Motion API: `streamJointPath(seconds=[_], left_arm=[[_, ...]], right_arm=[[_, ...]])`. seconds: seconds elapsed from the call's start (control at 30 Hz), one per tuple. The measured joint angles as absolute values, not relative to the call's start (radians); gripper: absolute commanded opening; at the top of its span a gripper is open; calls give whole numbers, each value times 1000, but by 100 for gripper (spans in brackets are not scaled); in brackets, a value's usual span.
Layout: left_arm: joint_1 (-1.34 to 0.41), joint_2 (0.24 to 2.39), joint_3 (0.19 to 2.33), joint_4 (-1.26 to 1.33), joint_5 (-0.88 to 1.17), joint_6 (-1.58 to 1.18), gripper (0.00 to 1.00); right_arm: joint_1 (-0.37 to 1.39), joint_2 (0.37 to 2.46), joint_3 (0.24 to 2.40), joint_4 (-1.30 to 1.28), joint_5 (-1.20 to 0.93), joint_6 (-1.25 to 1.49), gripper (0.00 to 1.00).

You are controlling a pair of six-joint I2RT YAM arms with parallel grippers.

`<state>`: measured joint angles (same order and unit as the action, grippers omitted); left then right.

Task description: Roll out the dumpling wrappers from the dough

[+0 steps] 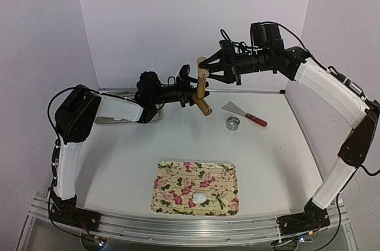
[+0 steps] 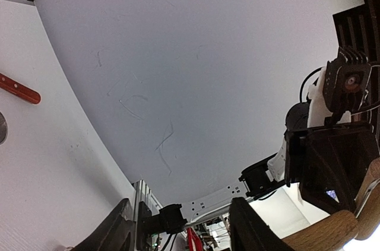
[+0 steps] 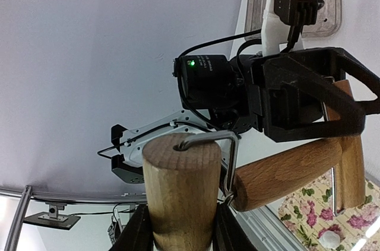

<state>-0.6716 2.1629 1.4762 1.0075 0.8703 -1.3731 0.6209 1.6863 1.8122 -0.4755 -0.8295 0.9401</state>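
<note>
Step, we judged: getting two-handed hold on rolling pin (image 1: 202, 88) in mid-air. Right gripper (image 3: 181, 222) clamped on one handle. Left gripper (image 2: 181, 212) part open, nothing between its fingers. Dumpling wrapper (image 1: 199, 196) lay on floral mat (image 1: 172, 174), 6 o'clock on table, well below. Next move called for left closing on rolling pin, then lowering.

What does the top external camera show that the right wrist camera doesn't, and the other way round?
Only top external: the small round metal ring cutter and the flat metal scraper with a reddish handle.
Only right wrist: the bent metal wire entering the end of the light wooden rolling pin, and a green light on the black housing behind the left gripper.
Both: the rolling pin gripped by the right gripper, the left gripper beside it, and the flowered rectangular mat with a small white piece of dough on it.
</note>
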Motion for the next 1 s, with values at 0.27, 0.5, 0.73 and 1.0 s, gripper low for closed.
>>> streamJointPath(seconds=[0.27, 0.5, 0.73, 1.0], left_arm=[[-648, 2166, 1474, 992, 890, -1380, 10], [-638, 2143, 1407, 855, 936, -1286, 0], [-635, 2062, 1400, 597, 948, -1133, 0], [-625, 2036, 1399, 507, 983, -1060, 0]], right_arm=[[610, 1663, 1768, -455, -802, 931, 23], [603, 1601, 1627, -497, -683, 845, 50], [612, 1601, 1598, -576, -644, 714, 66], [614, 1631, 1598, -626, -637, 609, 74]])
